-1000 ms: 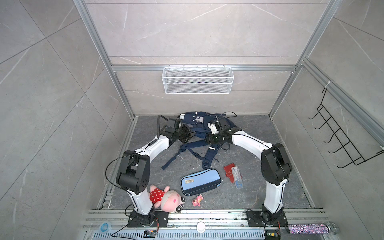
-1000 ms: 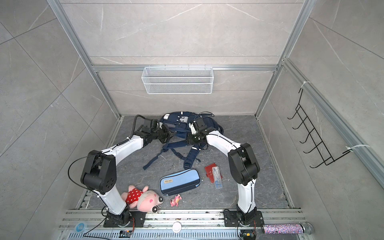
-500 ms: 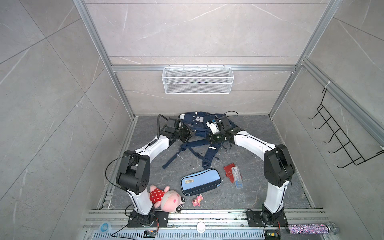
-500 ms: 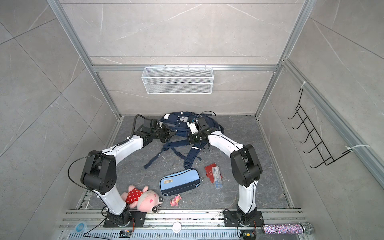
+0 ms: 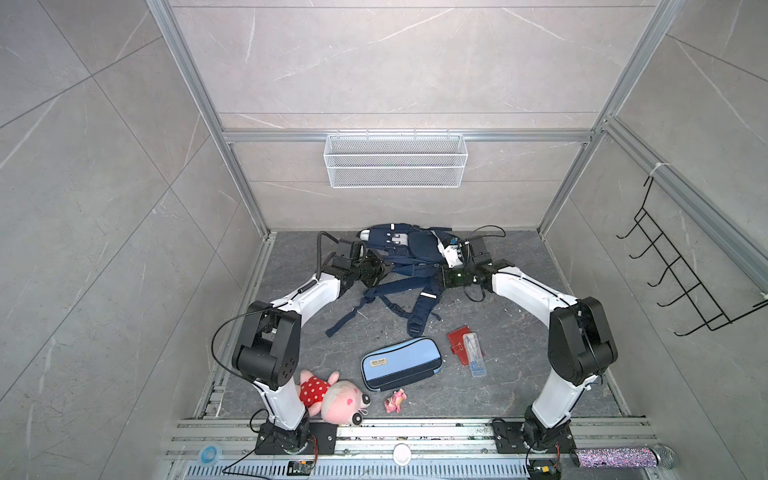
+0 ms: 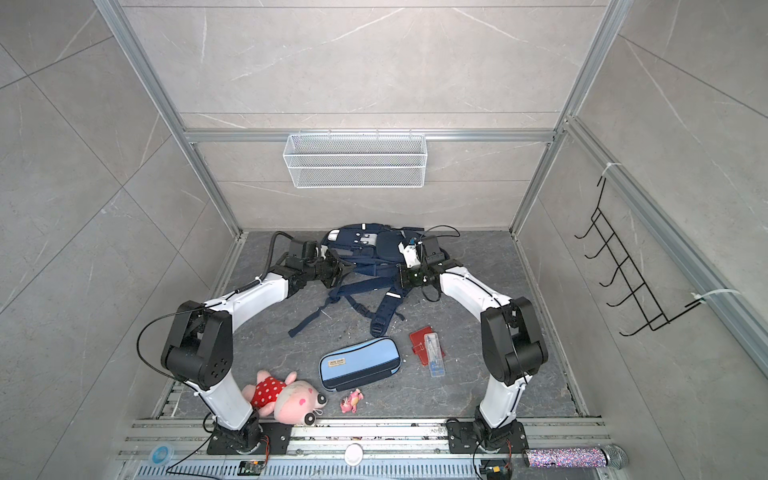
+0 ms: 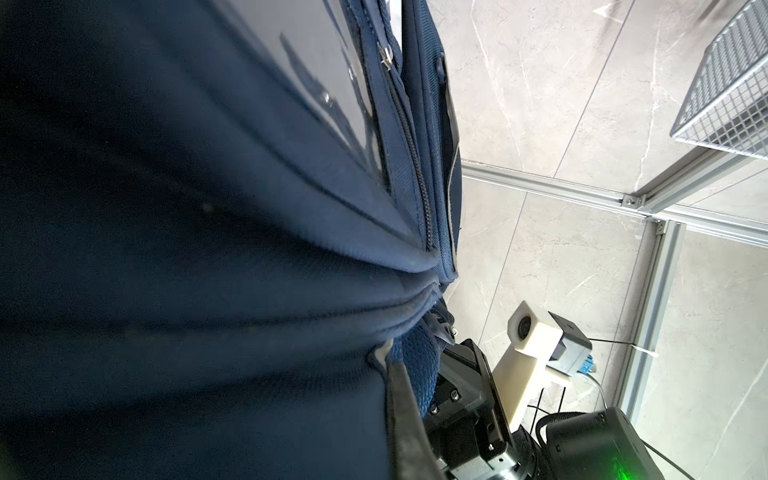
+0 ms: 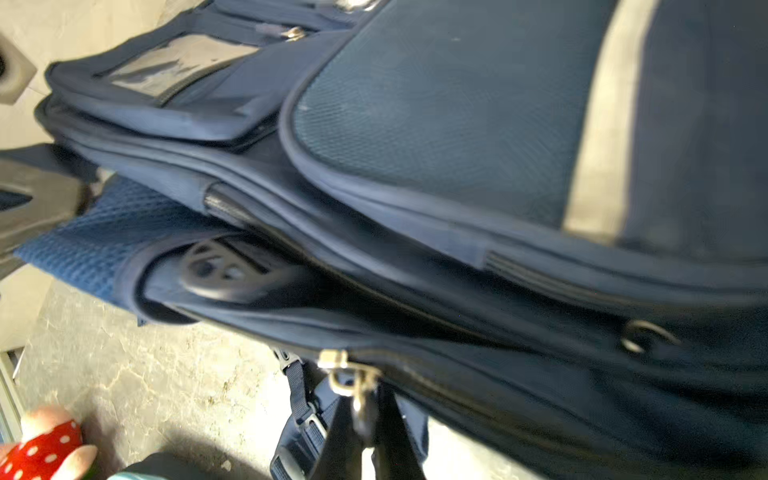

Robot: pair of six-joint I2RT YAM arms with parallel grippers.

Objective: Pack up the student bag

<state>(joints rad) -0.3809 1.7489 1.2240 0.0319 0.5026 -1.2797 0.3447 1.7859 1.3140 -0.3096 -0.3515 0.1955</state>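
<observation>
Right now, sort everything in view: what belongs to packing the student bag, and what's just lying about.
Job: student bag; likely to go in: pencil case, plush pig, small pink toy, red wallet, clear stationery case.
Lying about: wire basket, wall hook rack, glitter microphone.

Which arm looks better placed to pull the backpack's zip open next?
The right arm. The right hand is shut on the metal zip pull of the student bag, ready to drag it along. The left hand is closed at the bag's opposite edge, probably only steadying it.
</observation>
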